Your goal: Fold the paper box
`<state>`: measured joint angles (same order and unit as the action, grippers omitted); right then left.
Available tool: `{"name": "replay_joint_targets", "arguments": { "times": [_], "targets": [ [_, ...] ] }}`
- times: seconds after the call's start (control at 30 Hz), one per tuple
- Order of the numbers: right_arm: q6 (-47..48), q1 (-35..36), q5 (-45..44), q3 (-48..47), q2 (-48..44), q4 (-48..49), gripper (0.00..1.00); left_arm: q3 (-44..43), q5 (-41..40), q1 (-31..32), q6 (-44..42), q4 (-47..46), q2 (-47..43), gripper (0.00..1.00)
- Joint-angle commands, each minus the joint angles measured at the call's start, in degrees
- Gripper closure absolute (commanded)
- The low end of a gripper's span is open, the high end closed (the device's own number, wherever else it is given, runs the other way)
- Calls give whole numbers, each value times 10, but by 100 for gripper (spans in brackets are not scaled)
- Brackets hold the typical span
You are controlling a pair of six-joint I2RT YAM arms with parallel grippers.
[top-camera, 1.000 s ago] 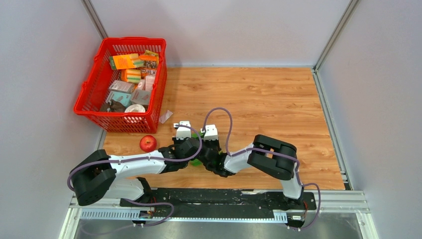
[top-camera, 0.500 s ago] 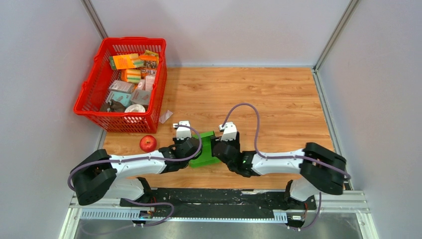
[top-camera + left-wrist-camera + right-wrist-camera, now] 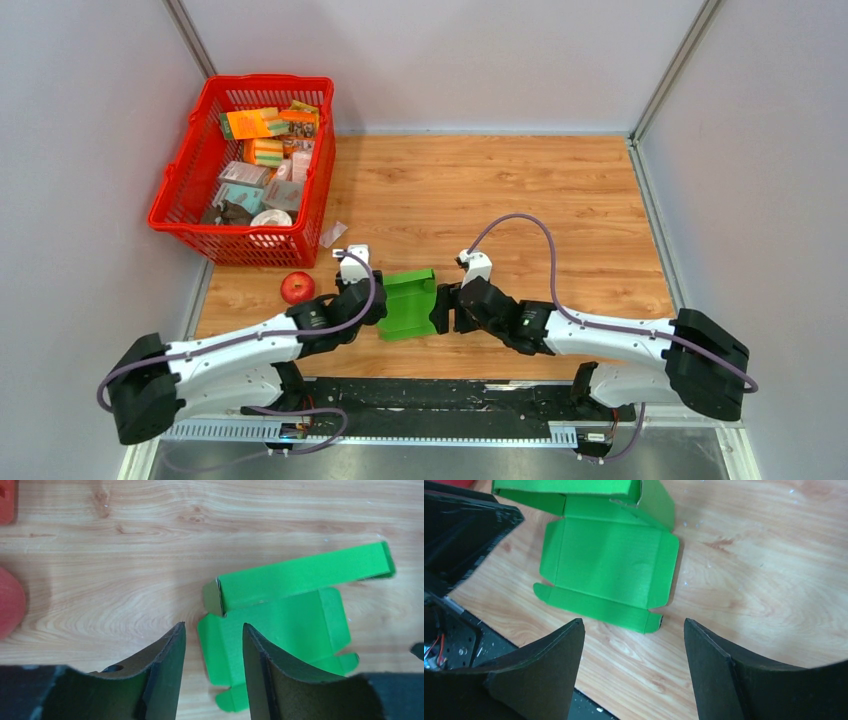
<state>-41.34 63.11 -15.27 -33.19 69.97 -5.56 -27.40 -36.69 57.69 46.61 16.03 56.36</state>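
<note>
Tabletop [image 3: 560,200] | paper box [image 3: 408,303] (part-folded) | L end effector [image 3: 377,303], R end effector [image 3: 441,308] let go

Part of paper box [image 3: 280,630] behind left claw [image 3: 213,626]; apple [image 3: 10,602] cut at edge; basket [image 3: 250,247] pkgs [image 3: 265,150] too small.

Paper box [image 3: 609,565], just ahead of right jaws: thin green card, matt, faintly grainy, sharp creases.
Tabletop [image 3: 749,555] under jaws: wood grain, smooth, slight sheen.
Left gripper [image 3: 213,630] fingers [image 3: 170,665]: matt black, smooth clean edges.
Basket [image 3: 255,246], beyond left jaws: red plastic lattice.
</note>
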Motion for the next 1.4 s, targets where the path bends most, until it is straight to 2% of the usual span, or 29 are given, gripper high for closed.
{"name": "replay_joint_targets", "arguments": {
  "times": [0.0,0.07,0.13,0.17,0.23,0.33,0.43,0.47,0.67,0.93,1.0,1.03,1.17,1.37],
  "targets": [
    [-29,-42,81,27,-6,12,25,25,71,2,-30,70,-92,49],
    [-38,-68,124,56,-5,51,27,37,120,2,-41,77,-151,54],
    [-42,-83,179,71,0,85,29,52,166,2,-70,67,-200,55],
    [-42,-95,195,82,3,115,31,57,220,2,-80,62,-212,55],
    [-35,-103,223,86,17,136,33,54,271,2,-104,49,-224,55],
    [-19,-109,247,75,48,156,39,40,386,3,-146,29,-187,56],
    [-28,-116,279,69,85,170,48,20,411,12,-195,24,-117,51],
    [-37,-120,291,73,92,198,54,4,405,19,-208,27,-98,51],
    [-114,-121,317,97,164,297,69,-41,312,91,-281,17,5,48],
    [-167,-136,301,81,219,307,84,-77,244,125,-364,-10,112,39],
    [-176,-144,307,80,221,315,89,-90,241,130,-385,-7,130,37],
    [-178,-147,313,81,220,317,91,-95,236,131,-390,-3,148,33],
    [-187,-160,346,86,204,315,100,-124,191,134,-416,20,190,31],
    [-217,-171,391,96,168,303,100,-151,168,144,-442,41,226,30]
  ]
}}
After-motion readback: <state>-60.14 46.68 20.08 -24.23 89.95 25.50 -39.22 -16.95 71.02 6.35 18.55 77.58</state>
